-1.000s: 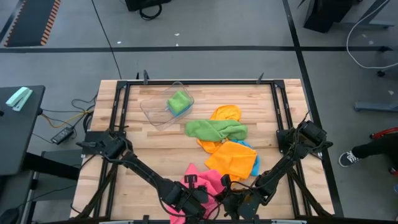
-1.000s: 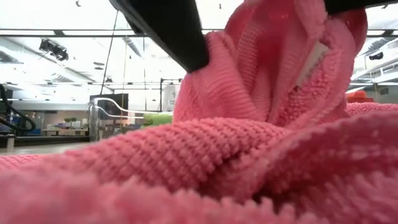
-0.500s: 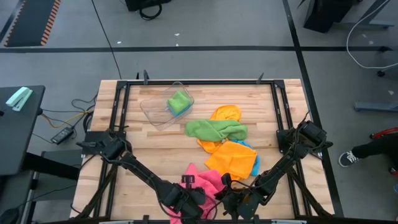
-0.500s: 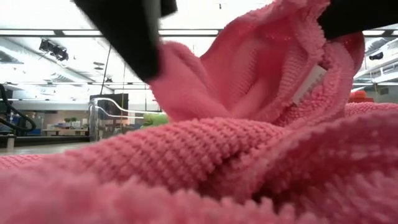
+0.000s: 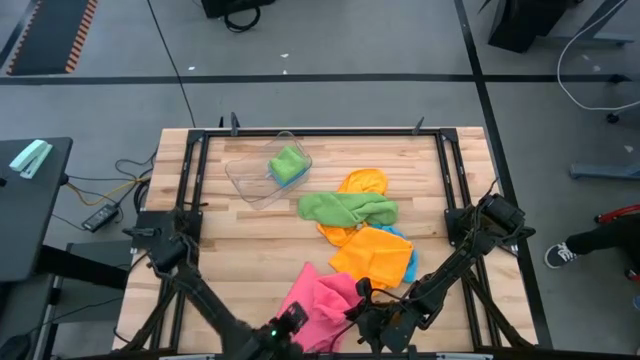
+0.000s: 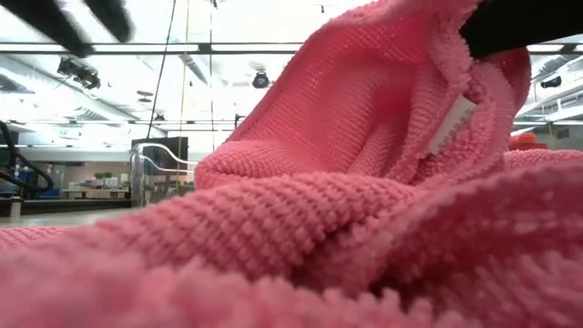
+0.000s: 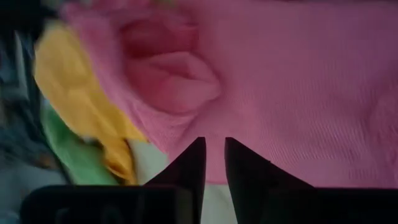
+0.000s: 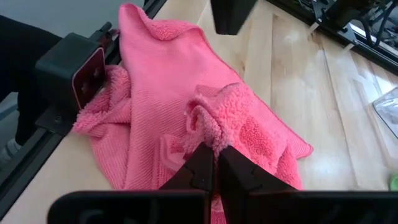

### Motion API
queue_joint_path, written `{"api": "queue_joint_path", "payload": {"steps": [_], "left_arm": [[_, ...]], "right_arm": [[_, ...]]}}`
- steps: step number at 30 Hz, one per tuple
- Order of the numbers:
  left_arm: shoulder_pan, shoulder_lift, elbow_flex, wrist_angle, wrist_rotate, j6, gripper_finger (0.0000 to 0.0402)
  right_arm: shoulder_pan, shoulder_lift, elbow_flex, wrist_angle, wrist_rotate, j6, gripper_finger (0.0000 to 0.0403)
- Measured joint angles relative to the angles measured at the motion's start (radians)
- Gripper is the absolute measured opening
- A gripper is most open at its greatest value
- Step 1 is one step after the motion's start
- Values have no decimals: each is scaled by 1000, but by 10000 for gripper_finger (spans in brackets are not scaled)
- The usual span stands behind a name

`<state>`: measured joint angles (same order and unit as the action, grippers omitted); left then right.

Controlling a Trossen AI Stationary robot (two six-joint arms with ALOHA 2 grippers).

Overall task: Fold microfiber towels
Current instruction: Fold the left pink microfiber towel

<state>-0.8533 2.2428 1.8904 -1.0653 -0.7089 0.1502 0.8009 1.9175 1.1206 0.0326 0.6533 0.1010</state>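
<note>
Down at the near edge of the table [image 5: 250,240] lies the pink towel [image 5: 322,303], rumpled. The right gripper [image 8: 217,163] is pinched tight on a raised fold of it. The left gripper [image 7: 213,163] sits just off the towel's edge with a small gap between its fingers, and nothing is in them. Farther back lie an orange towel [image 5: 375,255] on a blue one [image 5: 410,262], then a green towel [image 5: 345,209]. Another green one [image 5: 287,164] sits in a clear tub [image 5: 245,180].
</note>
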Motion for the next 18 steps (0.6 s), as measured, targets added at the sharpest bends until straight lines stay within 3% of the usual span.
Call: {"api": "queue_joint_path", "payload": {"steps": [6,12,18], "left_arm": [[-1,96,-1,7,-38,179,85],[-1,147,-2,17,-224,303,99],[9,147,-2,104,-238,373,99]], "right_arm": [[-10,0,0,4,0,6,19],[-15,0,0,8,0,8,19],[-15,0,0,8,0,8,19]]}}
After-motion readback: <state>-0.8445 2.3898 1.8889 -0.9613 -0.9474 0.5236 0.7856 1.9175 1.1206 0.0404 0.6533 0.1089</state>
